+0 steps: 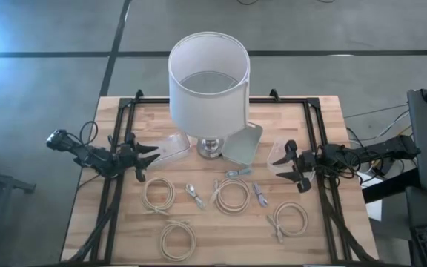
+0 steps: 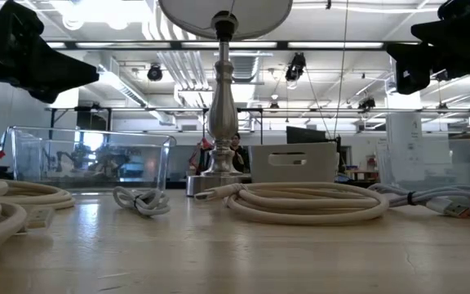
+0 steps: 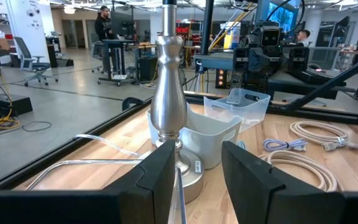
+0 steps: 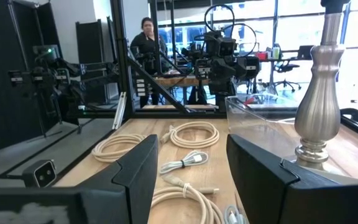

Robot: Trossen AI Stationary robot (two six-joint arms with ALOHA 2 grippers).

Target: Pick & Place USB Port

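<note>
Lamp (image 1: 209,81) (mid-table) stands between open pincers; cables (image 1: 232,196) lie nearby.

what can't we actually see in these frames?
- Lamp: high view, the shade covers its stem; low view cuts the shade off at the top edge.
- Cable plugs, e.g. on the centre coil: too small in the high view to tell the connector type.
- Clear bin: contents unreadable in the low view; the room shows through its walls.
- Left tool and right tool: both empty, open.
</note>
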